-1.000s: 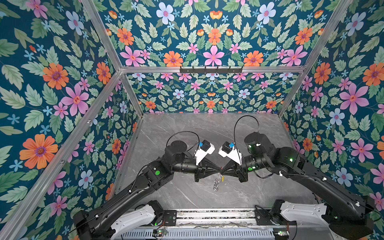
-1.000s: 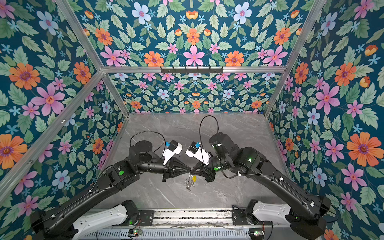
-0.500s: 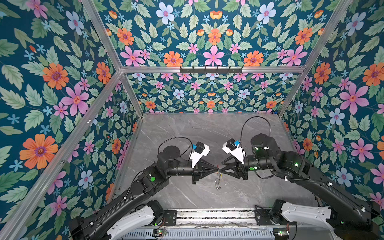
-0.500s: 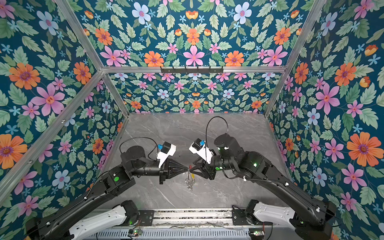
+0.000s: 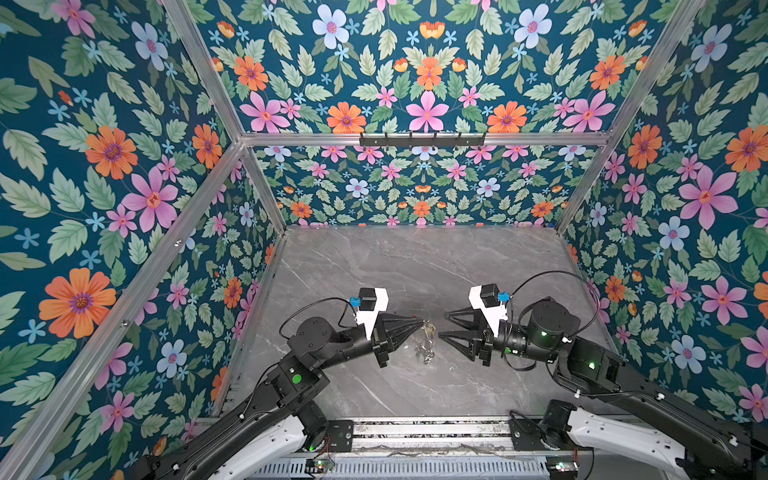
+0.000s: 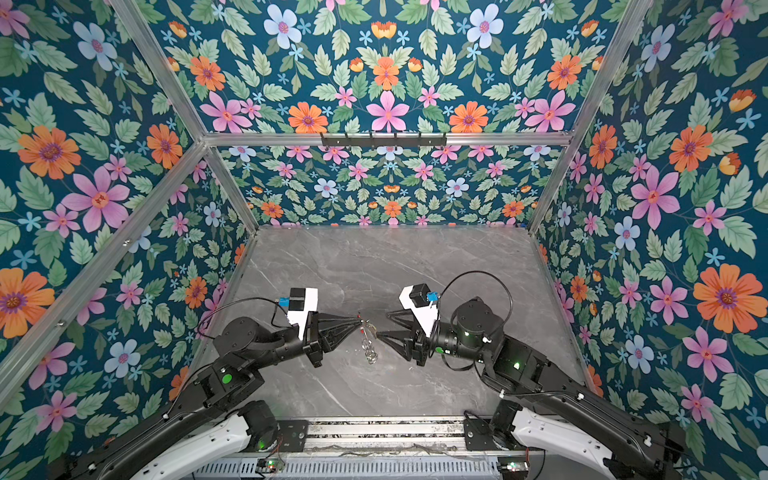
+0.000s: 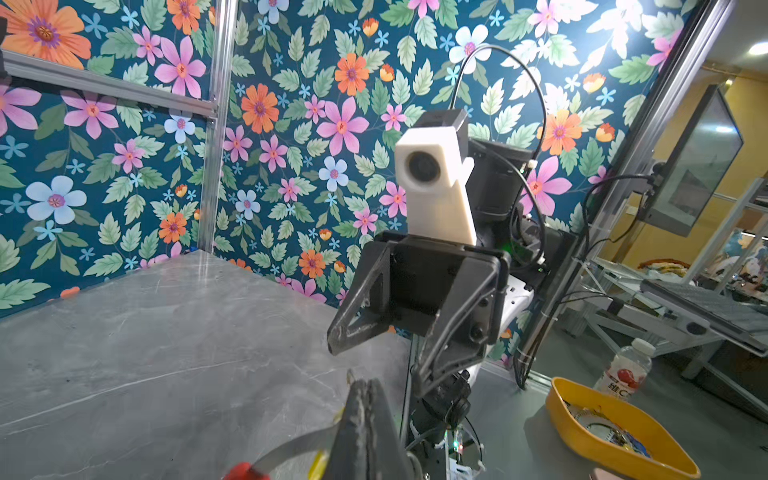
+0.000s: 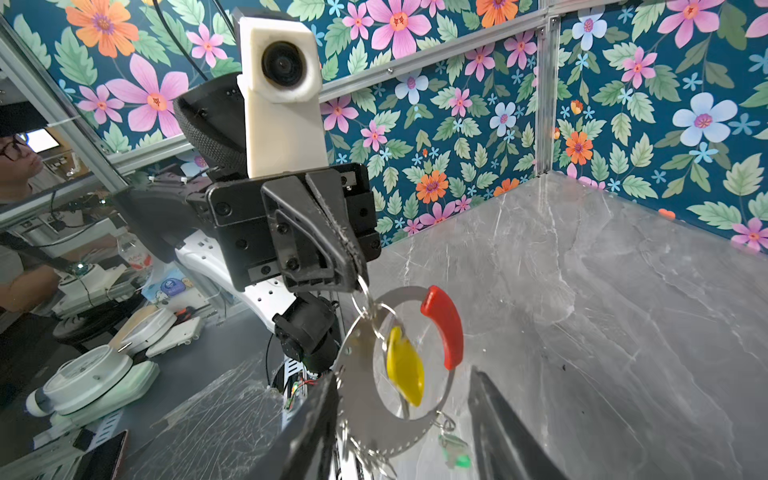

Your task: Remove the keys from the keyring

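The keyring (image 8: 365,424), a thin grey ring with a red segment (image 8: 444,328), hangs above the table from my left gripper (image 8: 355,266), which is shut on a small silver loop (image 8: 362,291) at its rim. A yellow key (image 8: 405,365) hangs across the ring's opening. A key with a green tag (image 8: 455,453) dangles below it. In both top views the keyring (image 5: 424,345) (image 6: 368,343) hangs from the left gripper (image 5: 419,322) (image 6: 359,318). My right gripper (image 5: 444,325) (image 6: 383,324) (image 8: 403,374) stands open just right of the ring, holding nothing.
The grey marble table (image 5: 415,266) is boxed in by floral walls on three sides. A black hook rail (image 5: 422,139) runs along the back wall. Outside the cell, the left wrist view shows a yellow bin (image 7: 615,440) and a bottle (image 7: 627,370).
My right gripper has opened and drawn back to the right, off the keyring. The left gripper has shifted slightly left, still holding the ring.
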Available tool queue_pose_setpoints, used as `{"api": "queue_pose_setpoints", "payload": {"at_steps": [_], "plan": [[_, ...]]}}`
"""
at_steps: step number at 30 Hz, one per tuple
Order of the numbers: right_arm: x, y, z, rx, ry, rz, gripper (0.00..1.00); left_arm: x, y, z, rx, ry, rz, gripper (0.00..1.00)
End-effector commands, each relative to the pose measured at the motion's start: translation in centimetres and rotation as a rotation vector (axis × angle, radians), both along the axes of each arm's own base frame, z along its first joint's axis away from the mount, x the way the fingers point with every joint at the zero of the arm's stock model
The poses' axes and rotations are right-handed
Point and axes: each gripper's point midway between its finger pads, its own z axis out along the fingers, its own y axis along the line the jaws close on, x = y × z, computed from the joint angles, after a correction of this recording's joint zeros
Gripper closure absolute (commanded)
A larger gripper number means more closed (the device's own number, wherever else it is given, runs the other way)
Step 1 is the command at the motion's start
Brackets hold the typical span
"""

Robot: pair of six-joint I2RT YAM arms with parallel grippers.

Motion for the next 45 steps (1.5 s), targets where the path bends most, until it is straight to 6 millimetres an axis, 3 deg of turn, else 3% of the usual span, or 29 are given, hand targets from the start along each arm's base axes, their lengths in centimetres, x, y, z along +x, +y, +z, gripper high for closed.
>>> {"api": "queue_pose_setpoints", "payload": {"at_steps": [1, 20, 28, 38, 45], "plan": [[0.3, 0.4, 2.0, 0.082, -0.028, -0.012, 0.48, 0.2, 0.4, 2.0, -0.08, -0.034, 0.023, 1.0], [1.1, 2.5, -0.1, 0.012, 0.01, -0.002, 0.5, -0.2, 0.5, 2.1, -0.112, -0.023, 0.001, 1.0], [1.2, 2.6, -0.1, -0.012, 0.002, -0.001, 0.63, -0.1, 0.6, 2.1, -0.115, -0.019, 0.004, 1.0], [0.8, 2.8, -0.6, -0.035, 0.003, 0.016, 1.0, 0.2, 1.1, 2.3, -0.145, -0.011, 0.03, 1.0], [-0.1, 3.2, -1.2, -0.062, 0.009, 0.071, 1.0, 0.1, 1.6, 2.6, -0.171, -0.028, 0.049, 1.0]]}}
